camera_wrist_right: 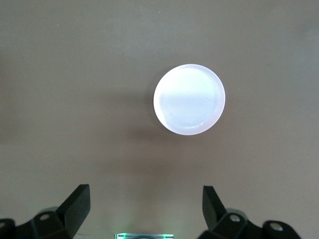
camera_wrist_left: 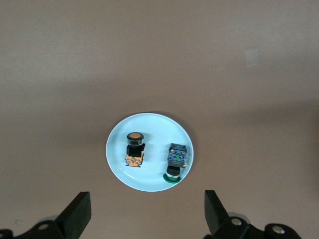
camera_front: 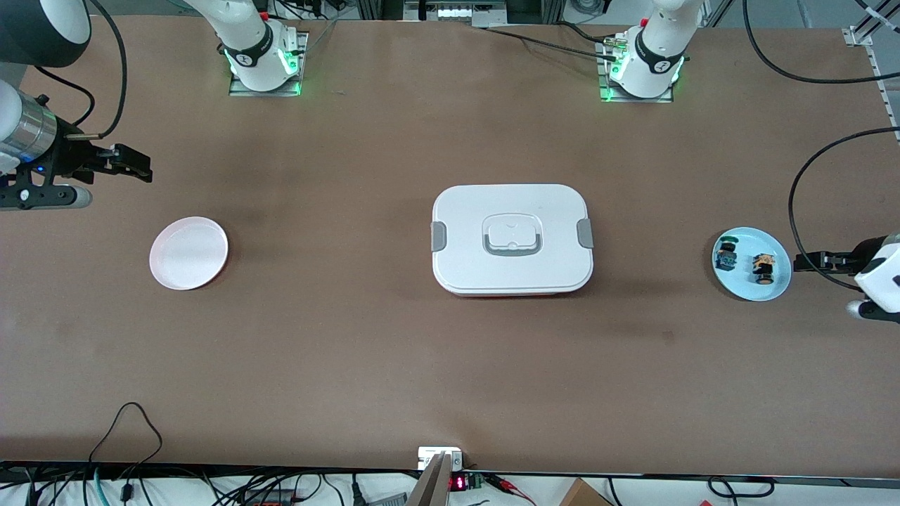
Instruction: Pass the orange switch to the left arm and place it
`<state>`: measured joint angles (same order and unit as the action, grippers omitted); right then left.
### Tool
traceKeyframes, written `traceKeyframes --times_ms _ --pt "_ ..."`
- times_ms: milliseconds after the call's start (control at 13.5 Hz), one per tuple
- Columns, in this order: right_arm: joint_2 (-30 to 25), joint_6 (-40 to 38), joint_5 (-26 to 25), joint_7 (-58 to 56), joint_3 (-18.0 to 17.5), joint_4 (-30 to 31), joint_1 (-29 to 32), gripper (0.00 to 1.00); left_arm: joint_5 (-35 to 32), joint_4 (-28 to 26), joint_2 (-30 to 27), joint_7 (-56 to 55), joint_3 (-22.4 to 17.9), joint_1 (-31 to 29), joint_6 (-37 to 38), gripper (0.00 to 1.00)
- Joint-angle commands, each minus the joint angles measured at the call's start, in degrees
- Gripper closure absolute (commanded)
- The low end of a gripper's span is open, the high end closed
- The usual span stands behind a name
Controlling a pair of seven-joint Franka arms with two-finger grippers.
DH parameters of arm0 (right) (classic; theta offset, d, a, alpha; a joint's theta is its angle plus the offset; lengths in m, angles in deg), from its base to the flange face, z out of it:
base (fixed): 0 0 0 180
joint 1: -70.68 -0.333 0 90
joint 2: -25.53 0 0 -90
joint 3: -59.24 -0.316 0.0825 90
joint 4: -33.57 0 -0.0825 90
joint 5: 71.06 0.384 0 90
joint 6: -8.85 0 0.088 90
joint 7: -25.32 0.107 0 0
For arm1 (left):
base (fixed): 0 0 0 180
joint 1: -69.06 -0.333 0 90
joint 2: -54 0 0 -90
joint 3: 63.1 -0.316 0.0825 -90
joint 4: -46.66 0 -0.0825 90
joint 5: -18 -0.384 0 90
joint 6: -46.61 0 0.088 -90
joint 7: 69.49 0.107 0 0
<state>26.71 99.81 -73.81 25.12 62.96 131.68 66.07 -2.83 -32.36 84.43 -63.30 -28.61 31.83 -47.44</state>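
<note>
The orange switch [camera_front: 763,268] lies on a light blue plate [camera_front: 747,287] at the left arm's end of the table, beside a small blue-and-green component [camera_front: 726,255]. In the left wrist view the orange switch [camera_wrist_left: 134,148] has its black round end up on the plate [camera_wrist_left: 154,127]. My left gripper [camera_front: 801,263] [camera_wrist_left: 147,206] hovers open just off the plate's rim, holding nothing. The white box [camera_front: 512,239] with grey clips stands shut at the table's middle. My right gripper [camera_front: 143,167] [camera_wrist_right: 144,201] hangs open and empty over the right arm's end.
A bare pale pink plate [camera_front: 188,253] [camera_wrist_right: 189,99] lies toward the right arm's end of the table, nearer the front camera than the right gripper. Black cables loop near the left arm. Wide brown tabletop lies between the box and each plate.
</note>
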Motion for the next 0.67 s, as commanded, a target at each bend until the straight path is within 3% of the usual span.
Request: traceKeyframes --times_ms 0,148,297,594 --pt "-1.61 0.35 0.29 0.29 -0.21 1.56 0.21 0.00 2.63 0.00 -4.49 3.72 0.93 -0.04 1.41 0.00" --pt "-1.61 -0.17 -0.14 -1.64 -0.29 1.03 0.13 0.00 6.84 -0.26 -8.80 6.20 0.75 1.80 4.03 0.00" --pt "-1.61 -0.44 -0.06 -2.09 -0.21 -0.54 0.30 0.00 11.50 -0.44 -13.01 6.03 -3.26 5.74 6.76 0.00" --pt "-1.70 -0.52 0.29 -1.56 -0.12 -2.48 0.39 0.00 17.40 -1.31 -17.86 6.03 -21.53 22.25 8.35 0.00"
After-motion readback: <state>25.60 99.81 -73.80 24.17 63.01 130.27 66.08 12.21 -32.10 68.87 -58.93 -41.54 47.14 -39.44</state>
